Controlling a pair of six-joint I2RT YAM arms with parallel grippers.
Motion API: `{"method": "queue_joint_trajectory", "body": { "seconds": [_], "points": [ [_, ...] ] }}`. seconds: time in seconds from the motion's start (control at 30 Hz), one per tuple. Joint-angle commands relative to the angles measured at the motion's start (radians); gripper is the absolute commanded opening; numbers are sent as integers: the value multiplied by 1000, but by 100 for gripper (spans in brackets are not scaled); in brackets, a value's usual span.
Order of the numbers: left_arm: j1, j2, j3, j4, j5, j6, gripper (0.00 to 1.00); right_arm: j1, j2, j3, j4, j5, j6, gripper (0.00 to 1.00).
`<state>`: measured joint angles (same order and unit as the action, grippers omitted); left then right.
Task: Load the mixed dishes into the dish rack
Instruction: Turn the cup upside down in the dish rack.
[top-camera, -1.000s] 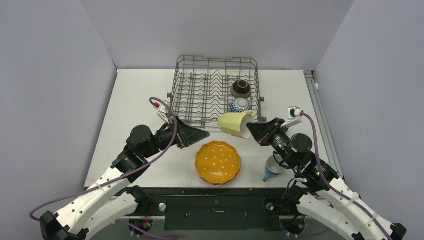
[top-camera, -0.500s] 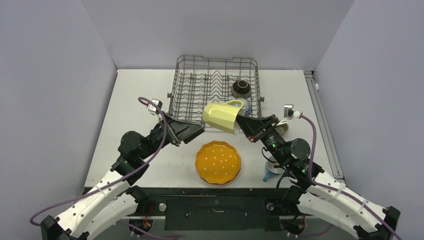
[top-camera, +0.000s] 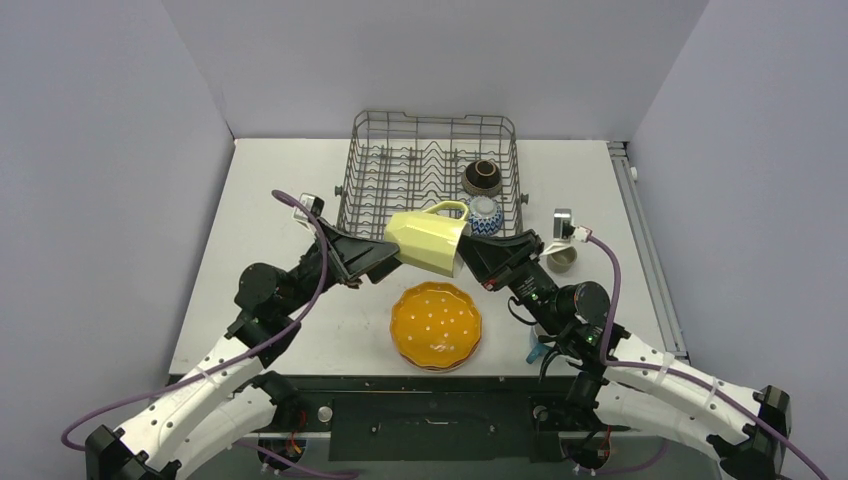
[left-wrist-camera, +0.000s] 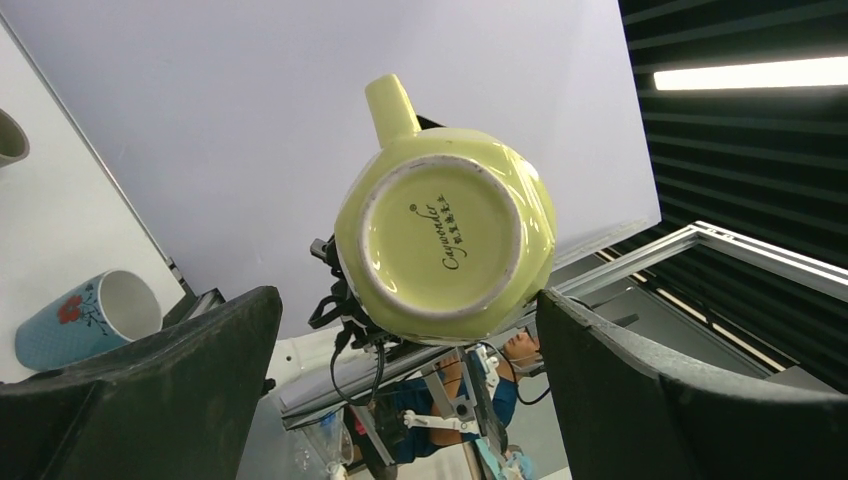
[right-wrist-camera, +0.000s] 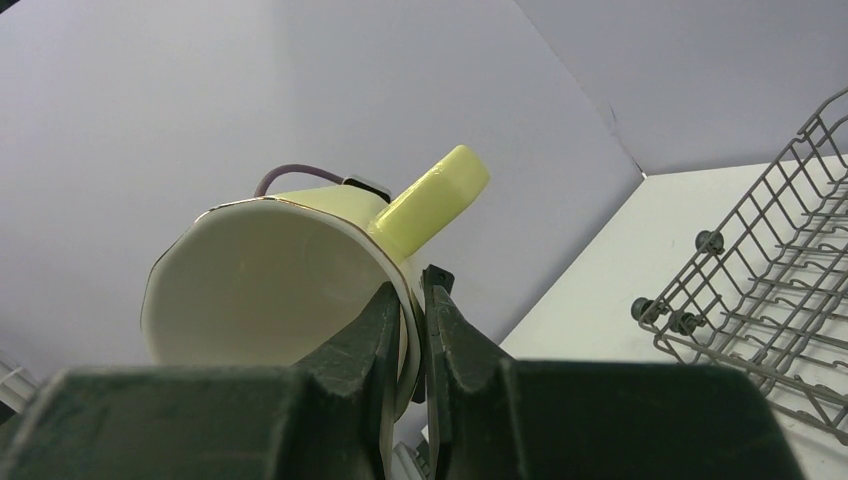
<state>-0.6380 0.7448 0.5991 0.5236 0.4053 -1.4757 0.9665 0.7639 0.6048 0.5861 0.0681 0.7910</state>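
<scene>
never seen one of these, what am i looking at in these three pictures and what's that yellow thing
Two robot arms are bolted at the near edge of a white table, each ending in a two-finger gripper. One picture comes from a fixed camera above and behind them; the other two come from cameras on each wrist, looking along the fingers.

The yellow thing is a mug. The right gripper pinches its rim, holding it in the air on its side. The left gripper is wide open, its fingers either side of the mug's base without touching it.

On the table are a wire dish rack with a brown bowl and a patterned bowl in it, orange plates, a blue mug and a grey mug.
</scene>
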Motion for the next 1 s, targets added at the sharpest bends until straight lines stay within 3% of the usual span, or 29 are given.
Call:
{"method": "queue_joint_trajectory", "body": {
  "seconds": [0.0,0.97],
  "points": [
    [9,8,39,87,28,-11,96,30,0,58,192,-12,-25,0],
    [9,36,119,90,144,20,97,80,91,96,236,16,-58,0]
  ]
}}
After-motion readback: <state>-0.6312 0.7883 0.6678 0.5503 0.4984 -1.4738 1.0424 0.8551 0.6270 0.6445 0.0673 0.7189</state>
